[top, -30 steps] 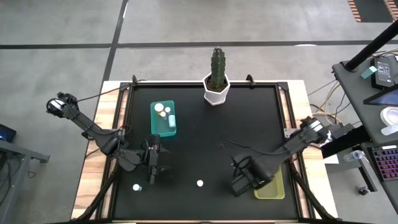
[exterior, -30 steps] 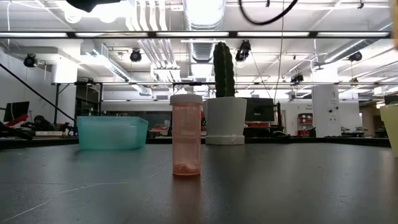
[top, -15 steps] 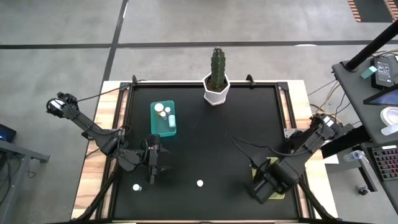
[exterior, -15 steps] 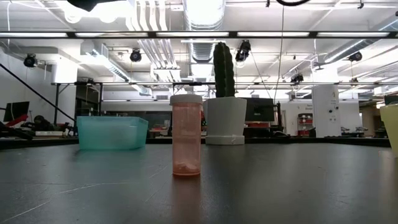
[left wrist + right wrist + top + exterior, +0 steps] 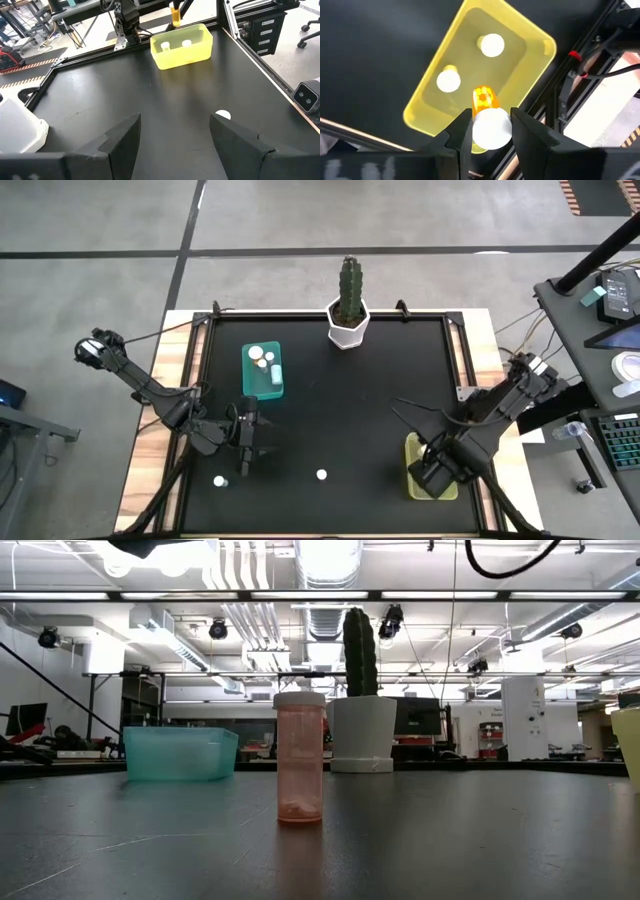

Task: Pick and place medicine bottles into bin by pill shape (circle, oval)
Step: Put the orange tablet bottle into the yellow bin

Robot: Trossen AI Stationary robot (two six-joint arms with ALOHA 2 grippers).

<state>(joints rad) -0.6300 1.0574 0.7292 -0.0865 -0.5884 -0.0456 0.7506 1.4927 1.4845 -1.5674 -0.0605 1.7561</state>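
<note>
A medicine bottle (image 5: 489, 122), orange-bodied with a white cap, is shown clamped between the fingers of the right end effector (image 5: 437, 471) and held above the yellow bin (image 5: 518, 37) at the near right of the black surface (image 5: 340, 410). Two white-capped bottles (image 5: 491, 44) are already seen standing inside that bin, so the release is best made over the bare part of the bin floor, with the bottle lowered between the walls and kept upright before the fingers are parted, lest it strike a neighbour or tip over the rim. Two further bottles are left on the surface: one (image 5: 321, 475) near the front edge at the middle, seen at surface level as a translucent orange cylinder (image 5: 299, 756) with a few pills at its base, and another (image 5: 219, 480) toward the front left. The teal bin (image 5: 263, 370), holding white-capped bottles, lies at the rear left. The left end effector (image 5: 244, 461) is held with its fingers wide apart and empty, well above the surface near the front left bottle. A cactus in a white pot (image 5: 347, 326) stands at the rear edge.
</note>
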